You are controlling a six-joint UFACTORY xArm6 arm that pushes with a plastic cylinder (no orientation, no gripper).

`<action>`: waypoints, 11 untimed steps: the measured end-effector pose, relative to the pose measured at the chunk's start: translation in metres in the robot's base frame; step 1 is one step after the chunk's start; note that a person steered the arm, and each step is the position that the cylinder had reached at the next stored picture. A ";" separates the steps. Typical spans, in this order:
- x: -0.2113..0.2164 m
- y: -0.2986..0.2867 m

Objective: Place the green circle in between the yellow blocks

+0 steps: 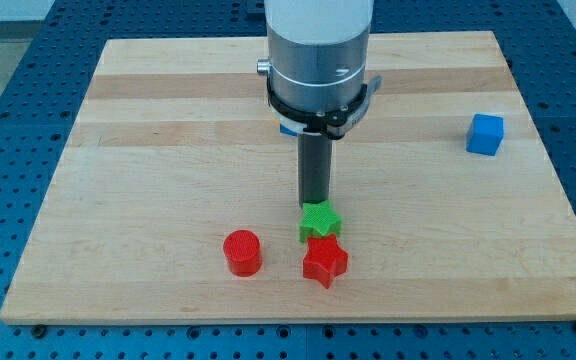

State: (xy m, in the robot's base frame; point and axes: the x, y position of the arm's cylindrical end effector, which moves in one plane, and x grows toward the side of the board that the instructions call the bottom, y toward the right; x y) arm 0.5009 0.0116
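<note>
No green circle shows in the camera view, and only a sliver of something yellow shows behind the arm. My tip (315,204) stands just above a green star (319,222) in the view, touching or nearly touching its top edge. A red star (325,262) lies directly below the green star, against it. A red cylinder (242,252) stands to the left of both stars, apart from them. The arm's wide grey body hides part of the board behind the rod.
A blue cube (485,134) sits alone near the right edge of the wooden board (148,150). The board lies on a blue perforated table. The stars and the cylinder are close to the board's bottom edge.
</note>
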 end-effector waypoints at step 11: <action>-0.207 -0.015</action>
